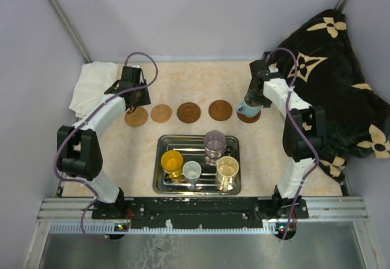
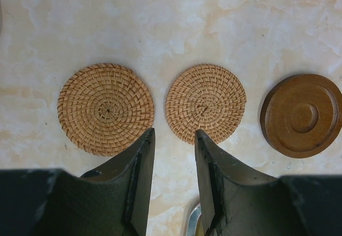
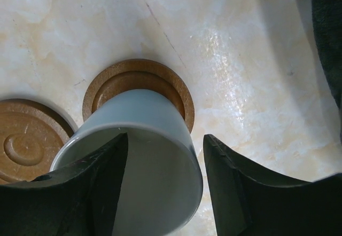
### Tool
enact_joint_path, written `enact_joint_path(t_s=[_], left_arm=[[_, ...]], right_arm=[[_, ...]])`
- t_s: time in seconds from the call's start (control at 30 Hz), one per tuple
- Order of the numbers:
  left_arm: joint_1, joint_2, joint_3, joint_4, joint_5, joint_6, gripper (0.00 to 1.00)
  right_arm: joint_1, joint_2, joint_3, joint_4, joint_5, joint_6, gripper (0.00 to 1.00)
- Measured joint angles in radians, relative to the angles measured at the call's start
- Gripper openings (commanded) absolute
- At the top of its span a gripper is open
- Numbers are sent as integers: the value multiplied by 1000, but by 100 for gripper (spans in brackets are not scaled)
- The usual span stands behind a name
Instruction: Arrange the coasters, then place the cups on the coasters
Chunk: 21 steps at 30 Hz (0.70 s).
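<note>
We've got the light blue cup (image 3: 147, 113) upright on the far-right coaster (image 3: 179, 89), a smooth grooved wood disc. Right gripper (image 3: 165, 140) points down over it, jaws spread, not pinching. Left gripper (image 2: 175, 137) hangs over two round woven coasters (image 2: 106, 108), jaws apart, empty.

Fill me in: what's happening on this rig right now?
Two arms are setting cups on coasters. Five coasters lie in a row beyond the steel tray. The right hand is at the light blue cup, which stands on the rightmost coaster; its fingers are spread. The left hand hovers open and empty near two woven coasters. The other four cups are in the tray.
</note>
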Motion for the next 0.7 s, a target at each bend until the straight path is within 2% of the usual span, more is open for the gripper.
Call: enact_joint_path(t_s=[0.43,0.7], left_arm=[[0,14,7,-1,5,0,42],[0,24,19,0,20,0,42]], right_arm=[[2,-61,0,10,42,-12,60],[74,-114,14,8,142,-55,60]])
